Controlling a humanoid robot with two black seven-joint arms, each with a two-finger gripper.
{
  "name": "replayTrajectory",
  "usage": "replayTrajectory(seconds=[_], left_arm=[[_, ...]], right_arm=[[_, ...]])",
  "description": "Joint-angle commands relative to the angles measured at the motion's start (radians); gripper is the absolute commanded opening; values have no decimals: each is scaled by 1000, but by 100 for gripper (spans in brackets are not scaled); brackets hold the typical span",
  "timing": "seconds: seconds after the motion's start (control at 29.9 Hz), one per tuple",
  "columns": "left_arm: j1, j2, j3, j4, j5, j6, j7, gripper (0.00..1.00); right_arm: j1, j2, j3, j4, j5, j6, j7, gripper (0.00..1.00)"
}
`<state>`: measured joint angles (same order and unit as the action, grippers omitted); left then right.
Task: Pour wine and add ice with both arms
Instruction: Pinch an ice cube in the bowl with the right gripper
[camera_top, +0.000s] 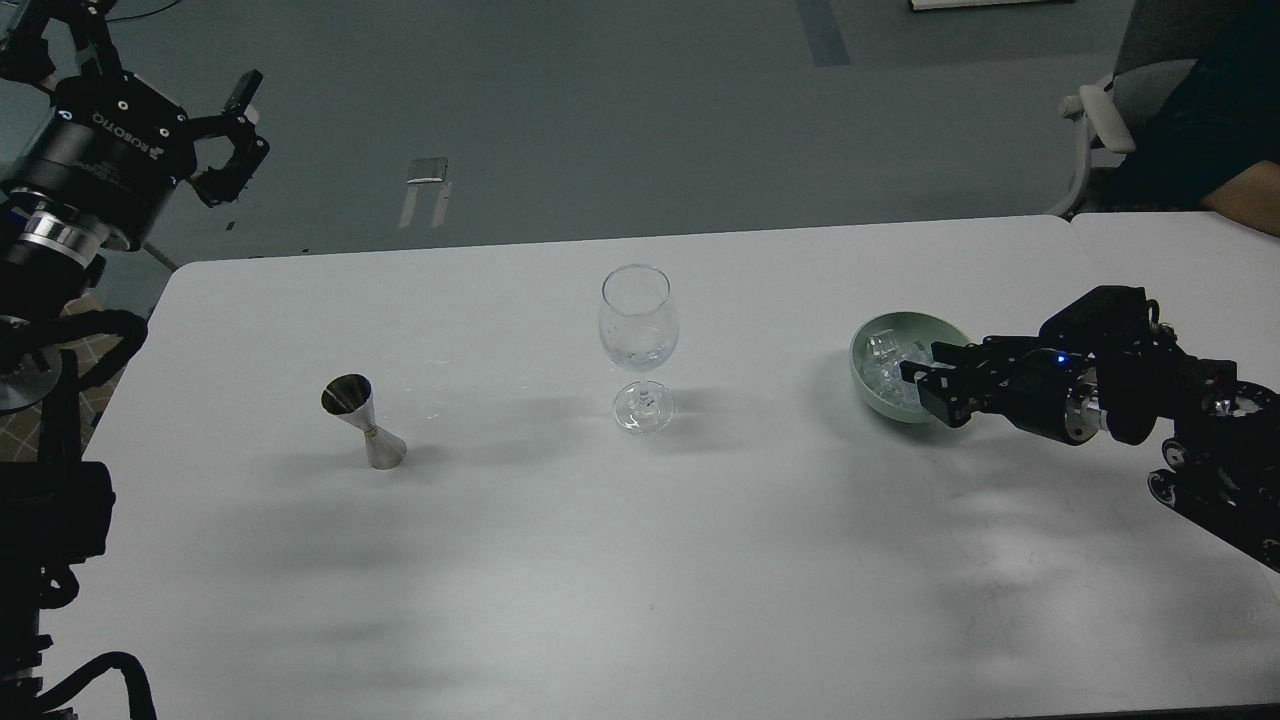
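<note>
1. Jaws first: my left jaws (232, 150) hang released, high off the bench's (640, 560) left corner, gripping nothing.
2. Right jaws (925, 385) sit at the bowl's (905, 330) near rim, over the ice (885, 365); released or clenched, I cannot tell.
3. Glass (638, 345) stands upright mid-bench, seemingly with a little clear liquid.
4. Jigger (363, 422) stands left of it.
5. Key relation: ice lies right at the right jaws, glass well to their left, so I'd say right arm's nearer.

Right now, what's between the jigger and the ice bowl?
In the head view, only the wine glass stands between the metal jigger and the green bowl of ice. The white table is otherwise bare along that stretch.
</note>
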<state>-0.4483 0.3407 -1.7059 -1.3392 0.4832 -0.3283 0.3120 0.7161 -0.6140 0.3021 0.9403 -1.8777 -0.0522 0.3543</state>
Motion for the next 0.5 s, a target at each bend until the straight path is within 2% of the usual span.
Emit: replayTrajectory(seconds=[0.0,0.37,0.43,0.47], left_arm=[[0,0,-1,0,1,0,-1,98],[0,0,0,0,2,0,-1,98],[0,0,0,0,2,0,-1,98],[-1,0,0,0,2,0,-1,98]], right_arm=[[2,0,0,0,0,0,0,46],[-3,25,-1,-1,0,0,-1,40],[-3,25,-1,-5,0,0,-1,36],[-3,25,-1,-5,0,0,-1,30]])
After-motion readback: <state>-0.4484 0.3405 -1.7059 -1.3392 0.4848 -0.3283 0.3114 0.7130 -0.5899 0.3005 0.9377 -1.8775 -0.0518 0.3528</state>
